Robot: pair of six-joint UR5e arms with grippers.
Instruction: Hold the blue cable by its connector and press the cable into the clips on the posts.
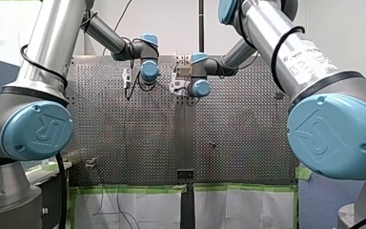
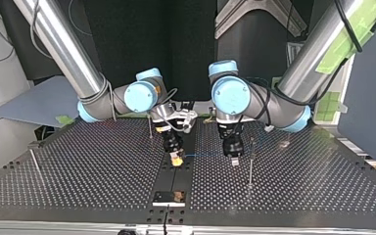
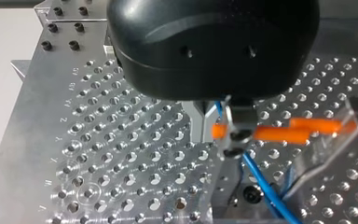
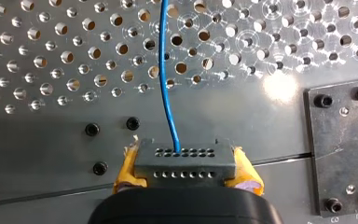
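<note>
The dark connector (image 4: pixel 184 161) is held clamped between the yellow pads (image 4: pixel 247 176) of the right claw (image 4: pixel 186 175), low over the perforated desk (image 4: pixel 51 130) beside its middle seam. From the connector the blue cable (image 4: pixel 165 70) is stretched level across to the left claw (image 2: pixel 234 159), whose metal fingers (image 3: pixel 240 125) are drawn narrow about it. A thin post (image 2: pixel 250 164) is seen upright just beside the left claw, on its right in the top view.
</note>
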